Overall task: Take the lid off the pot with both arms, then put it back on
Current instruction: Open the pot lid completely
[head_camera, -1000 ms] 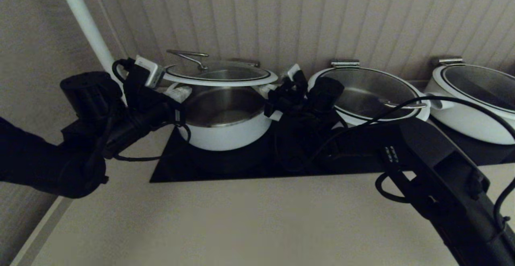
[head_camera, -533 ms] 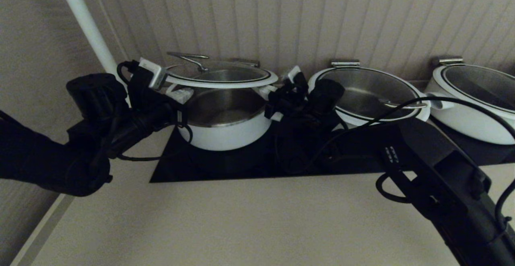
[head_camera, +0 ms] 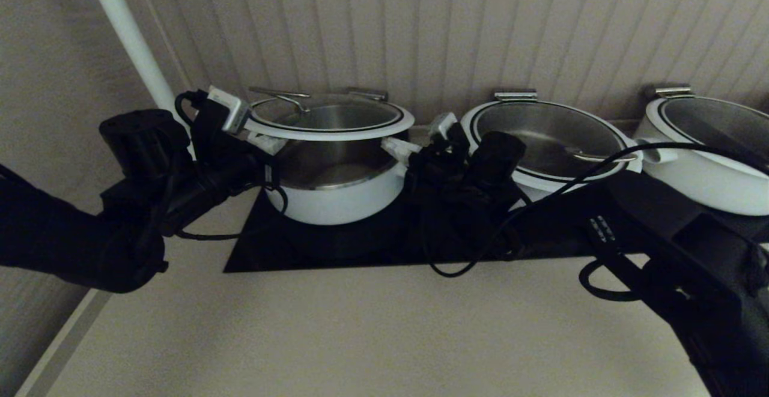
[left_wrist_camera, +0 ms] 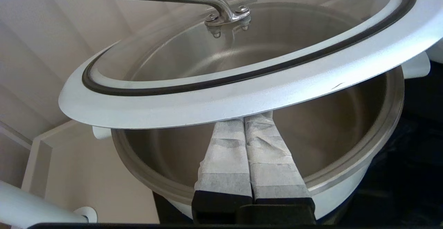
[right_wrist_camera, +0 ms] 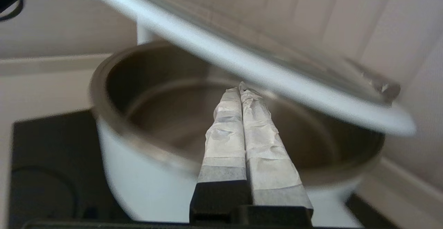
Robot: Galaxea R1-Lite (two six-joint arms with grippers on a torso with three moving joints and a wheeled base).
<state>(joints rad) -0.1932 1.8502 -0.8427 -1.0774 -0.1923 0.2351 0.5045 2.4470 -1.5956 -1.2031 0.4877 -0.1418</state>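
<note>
The lid (head_camera: 329, 122), clear glass with a broad white rim and steel wire handle, hangs a little above the open white pot (head_camera: 336, 202) on the black cooktop. My left gripper (head_camera: 264, 143) is shut, its taped fingers pushed under the lid's left rim; in the left wrist view the rim (left_wrist_camera: 242, 94) rests on the fingertips (left_wrist_camera: 247, 118) over the pot's steel rim (left_wrist_camera: 380, 125). My right gripper (head_camera: 393, 145) is shut at the lid's right edge; in the right wrist view its tips (right_wrist_camera: 239, 88) sit just under the lid (right_wrist_camera: 242, 64), above the pot (right_wrist_camera: 138, 159).
Two twin white pots with their lids on stand to the right (head_camera: 553, 139) (head_camera: 709, 145), the nearer close behind my right wrist. The black cooktop (head_camera: 288, 247) sits against a ribbed wall. A white pole (head_camera: 129, 36) rises at the back left. Beige counter lies in front.
The lid has come down closer to the pot, its right side most. My right gripper has dropped and drawn slightly right. My left gripper has barely moved.
</note>
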